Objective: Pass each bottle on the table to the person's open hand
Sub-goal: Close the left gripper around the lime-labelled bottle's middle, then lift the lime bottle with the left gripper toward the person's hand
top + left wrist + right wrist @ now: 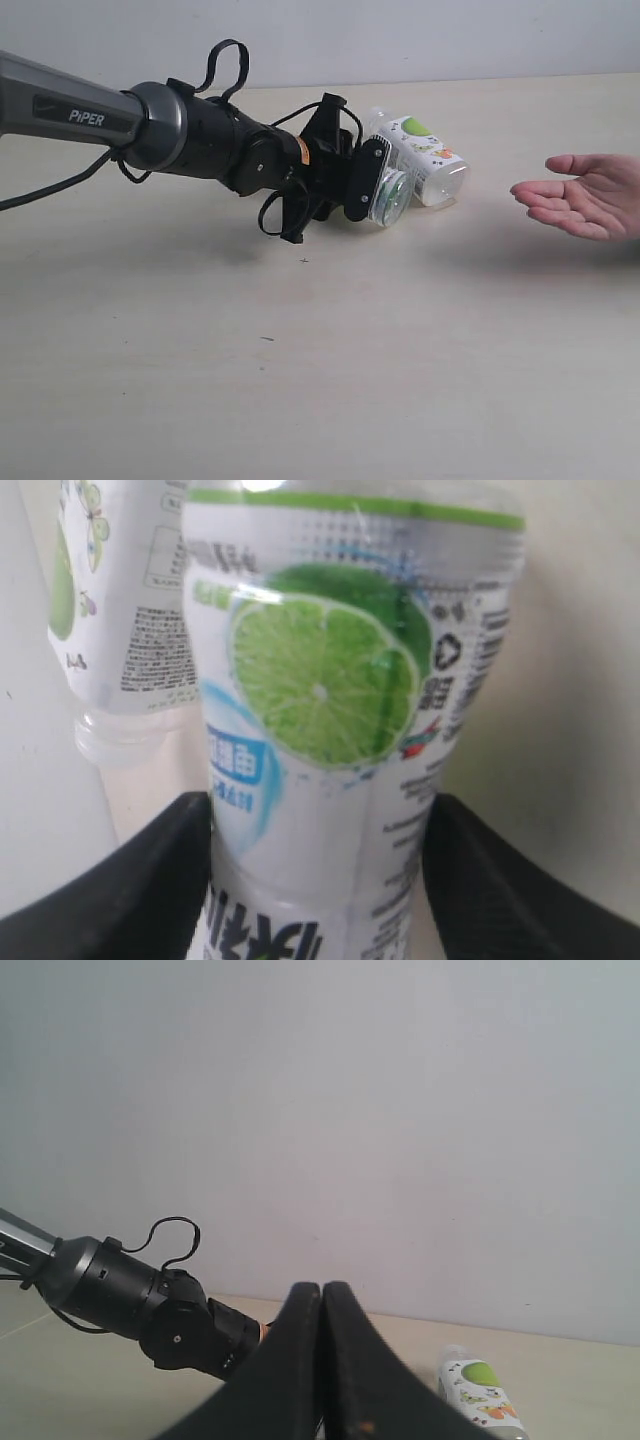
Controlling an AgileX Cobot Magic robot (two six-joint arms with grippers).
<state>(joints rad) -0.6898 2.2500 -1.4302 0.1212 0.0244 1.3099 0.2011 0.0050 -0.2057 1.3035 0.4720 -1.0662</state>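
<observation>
The left end effector (374,186) is squeezed tight on the lime bottle (320,690). One black finger (140,890) presses each side of it. This bottle is clear, soft-looking plastic with a shiny white wrap. The wrap shows a big cut green lime, a blue patch and tiny black print. In the exterior view a round clear end of it faces right and a little toward the viewer, so its long way runs mostly left to right between the fingers. I cannot tell if it touches the bench (300,380).

Just behind it lies the second bottle (425,152), flat on its side on the bench. Its long way slants across the bench, and its wide clear end points toward the person's open hand (585,195). Its wrap is white with green and orange pictures.

The hand waits at the right edge, palm up, well apart from both bottles.

The bench is smooth, pale and flat with a few dark specks.

The right end effector (322,1298) has its two black fingers pressed together with nothing between them.
</observation>
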